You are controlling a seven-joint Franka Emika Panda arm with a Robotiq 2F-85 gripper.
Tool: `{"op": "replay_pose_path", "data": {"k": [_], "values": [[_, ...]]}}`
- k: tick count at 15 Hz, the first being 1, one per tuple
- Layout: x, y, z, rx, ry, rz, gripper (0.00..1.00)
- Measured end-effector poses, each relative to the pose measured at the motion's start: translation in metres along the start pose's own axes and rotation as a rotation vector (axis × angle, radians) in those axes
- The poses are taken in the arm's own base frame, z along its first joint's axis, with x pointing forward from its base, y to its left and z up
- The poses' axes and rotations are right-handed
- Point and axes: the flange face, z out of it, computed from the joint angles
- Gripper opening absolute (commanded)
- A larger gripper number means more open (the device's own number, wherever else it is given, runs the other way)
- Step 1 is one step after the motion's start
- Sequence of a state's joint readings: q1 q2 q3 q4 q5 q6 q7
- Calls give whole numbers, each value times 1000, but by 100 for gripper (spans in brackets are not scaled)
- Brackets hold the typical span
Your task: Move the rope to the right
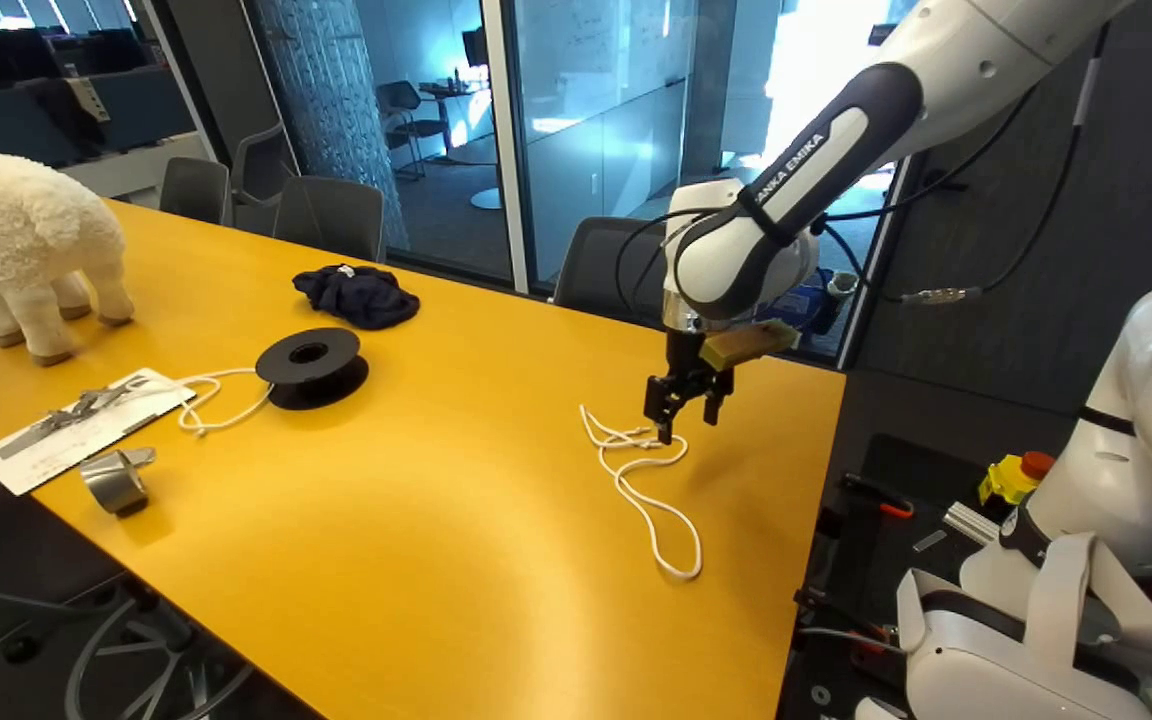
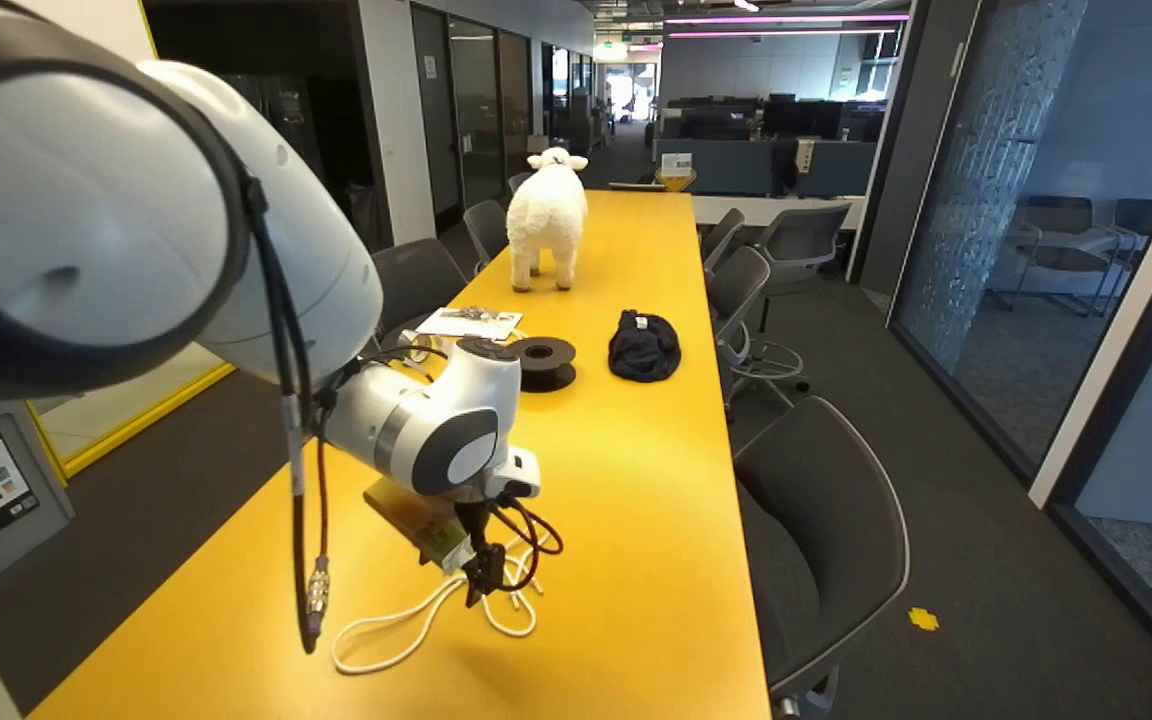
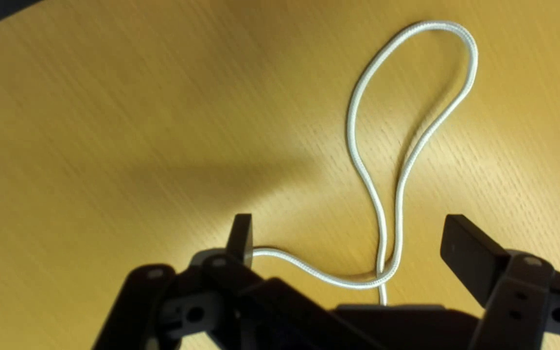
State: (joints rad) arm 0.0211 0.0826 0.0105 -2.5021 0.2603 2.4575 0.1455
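- In an exterior view, here's the arm (image 1: 801, 175), slanting in from the upper right over the short end edge of the worktop (image 1: 456, 540), wrist bent, gripper (image 1: 688, 427) pointing down, jaws apart; the rope (image 1: 622, 484) sprawls in loose loops beneath it, near that same edge.
- In an exterior view, the arm angles down from the left, gripper over the rope, between the worktop's long edges; how far the jaws stand apart, can't tell here.
- Wrist view: jaws spread wide, rope lying on the worktop, crossing itself in the gap; one jaw hides a stretch, contact can't be told.
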Motion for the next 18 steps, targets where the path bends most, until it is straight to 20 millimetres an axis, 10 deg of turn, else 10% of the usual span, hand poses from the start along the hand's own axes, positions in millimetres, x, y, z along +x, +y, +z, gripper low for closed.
{"op": "replay_pose_path", "data": {"k": [9,18], "values": [[49,-46,60,85,53,282,100],[80,-20,88,42,170,678,100]]}}
